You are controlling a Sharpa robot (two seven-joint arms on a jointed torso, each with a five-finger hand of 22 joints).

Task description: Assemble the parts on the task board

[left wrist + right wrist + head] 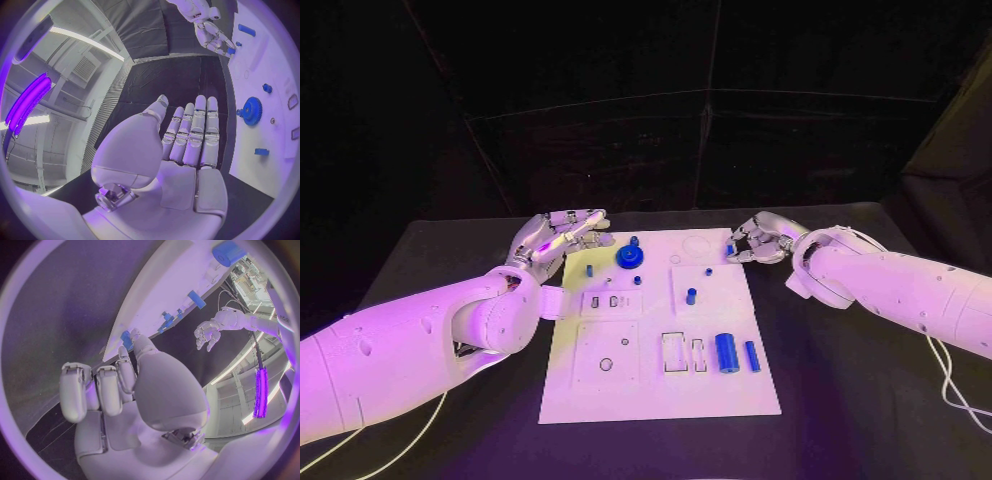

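Observation:
The white task board (661,385) lies in the middle of the black table. A blue gear (630,258) stands near its far left corner, and it also shows in the left wrist view as the gear (252,110). Two blue cylinders (727,352) lie side by side at the board's right. Several small blue pegs (691,294) stand in the far half. My left hand (560,240) hovers at the board's far left corner, fingers (199,131) straight and apart, holding nothing. My right hand (762,240) sits at the far right corner and pinches a small blue part (127,338) between thumb and finger.
Empty rectangular and round recesses (672,350) mark the board's near half. Black table (862,400) spreads on both sides of the board. A dark curtain closes off the back. Both white forearms reach in over the table's side areas.

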